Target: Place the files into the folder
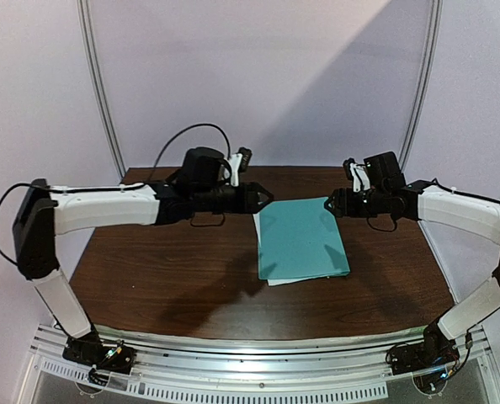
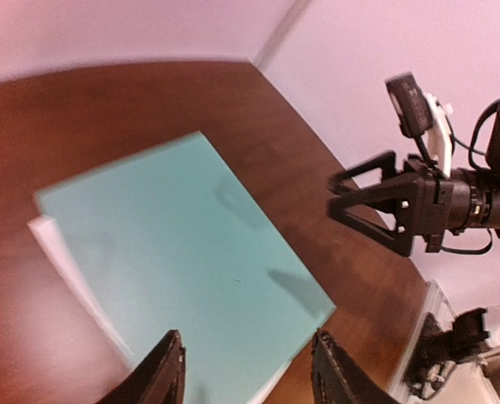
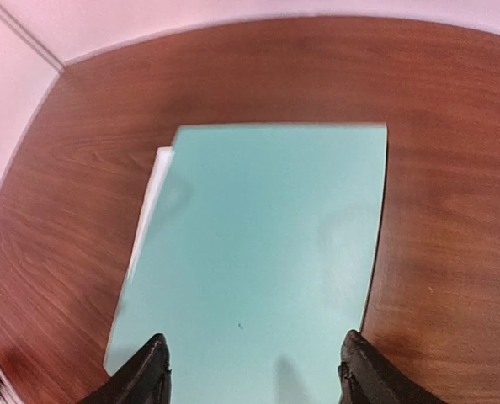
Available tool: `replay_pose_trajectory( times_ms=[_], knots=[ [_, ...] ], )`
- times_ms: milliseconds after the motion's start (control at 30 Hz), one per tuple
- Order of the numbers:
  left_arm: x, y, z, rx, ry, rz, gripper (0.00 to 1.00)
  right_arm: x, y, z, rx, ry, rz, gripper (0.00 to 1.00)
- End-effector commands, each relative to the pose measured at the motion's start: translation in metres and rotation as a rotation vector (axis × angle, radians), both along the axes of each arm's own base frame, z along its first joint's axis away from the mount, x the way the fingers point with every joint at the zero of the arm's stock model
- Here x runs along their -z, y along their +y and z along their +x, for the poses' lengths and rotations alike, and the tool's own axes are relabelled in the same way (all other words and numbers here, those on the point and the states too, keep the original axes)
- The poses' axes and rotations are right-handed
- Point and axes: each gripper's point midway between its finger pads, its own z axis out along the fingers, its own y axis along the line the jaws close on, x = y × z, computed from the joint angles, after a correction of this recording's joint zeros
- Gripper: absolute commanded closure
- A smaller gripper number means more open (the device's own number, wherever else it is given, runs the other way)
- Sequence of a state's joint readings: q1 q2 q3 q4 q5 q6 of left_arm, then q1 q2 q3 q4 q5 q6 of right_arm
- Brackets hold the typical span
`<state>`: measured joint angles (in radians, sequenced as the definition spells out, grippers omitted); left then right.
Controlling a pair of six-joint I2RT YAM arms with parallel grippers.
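The teal-green folder (image 1: 302,241) lies closed and flat on the brown table (image 1: 166,269). A thin white strip of the files (image 1: 279,281) sticks out along its near edge; their print is hidden. My left gripper (image 1: 267,197) hovers open and empty above the folder's far left corner. My right gripper (image 1: 332,202) hovers open and empty above its far right corner. The left wrist view shows the folder (image 2: 191,261) below my open fingers (image 2: 162,379), the white file edge (image 2: 61,252) and the right gripper (image 2: 351,198). The right wrist view shows the folder (image 3: 267,244) and a white file edge (image 3: 149,202).
The table's side edges and a pale curtain wall (image 1: 258,76) with two metal poles surround the workspace. The arm bases stand on a metal rail (image 1: 258,370) at the near edge.
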<state>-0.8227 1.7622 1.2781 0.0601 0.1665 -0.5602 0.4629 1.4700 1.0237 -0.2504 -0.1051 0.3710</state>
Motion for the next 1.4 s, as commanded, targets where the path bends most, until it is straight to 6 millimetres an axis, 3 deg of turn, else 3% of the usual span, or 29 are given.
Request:
replay_pose_trajectory(
  times_ms=[0,167,367,600,833,1100,1233,1367],
  knots=[
    [-0.023,0.072,0.013,-0.194,-0.152,0.109,0.45,-0.055,0.01,0.011,-0.036,-0.192,0.062,0.24],
    [-0.062,0.139,0.01,-0.395,-0.306,0.164,0.24,-0.073,0.005,0.011,-0.01,-0.294,0.093,0.02],
    [-0.085,0.198,0.004,-0.58,-0.41,0.221,0.06,-0.08,0.002,0.012,0.001,-0.349,0.098,0.01],
    [-0.093,0.246,-0.007,-0.728,-0.514,0.304,0.05,-0.076,0.002,0.012,-0.008,-0.409,0.11,0.01],
    [-0.075,0.319,-0.007,-1.01,-0.525,0.494,0.01,-0.053,-0.018,0.018,0.111,-0.409,0.07,0.01],
    [-0.029,0.405,-0.011,-1.269,-0.505,0.574,0.01,-0.03,-0.039,0.017,0.136,-0.392,-0.025,0.01],
    [-0.001,0.432,-0.014,-1.329,-0.516,0.562,0.01,-0.019,-0.053,0.018,0.168,-0.36,-0.026,0.01],
    [0.015,0.441,-0.008,-1.305,-0.579,0.551,0.01,-0.014,-0.059,0.015,0.173,-0.353,-0.037,0.01]
  ],
)
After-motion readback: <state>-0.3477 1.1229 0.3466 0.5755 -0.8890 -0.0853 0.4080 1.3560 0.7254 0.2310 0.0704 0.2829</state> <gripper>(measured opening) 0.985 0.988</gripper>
